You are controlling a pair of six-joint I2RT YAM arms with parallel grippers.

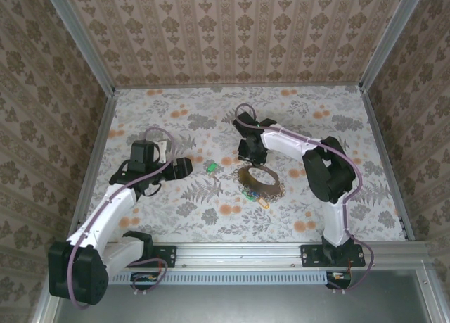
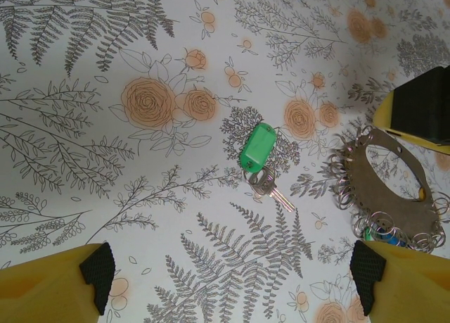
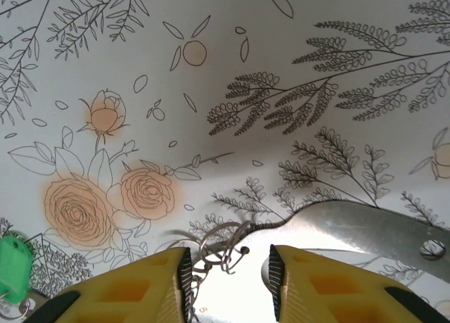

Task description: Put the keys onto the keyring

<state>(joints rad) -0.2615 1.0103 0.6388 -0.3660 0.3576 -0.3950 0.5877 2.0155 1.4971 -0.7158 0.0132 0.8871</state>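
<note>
The keyring is a flat brownish hoop hung with small wire rings, lying mid-table; the left wrist view shows it at the right. My right gripper comes down on its far edge. In the right wrist view its jaws straddle the hoop's band, pads not yet closed on the band and wire rings. A green-headed key lies flat left of the hoop, with its blade pointing away from its tag. My left gripper hovers just short of it, open and empty. A yellow-headed key rests by the hoop's near edge.
Patterned walls enclose the table on three sides, and a metal rail runs along the near edge. My right gripper stands at the far right of the left wrist view, above the hoop. Bare floral tabletop stretches to the far left.
</note>
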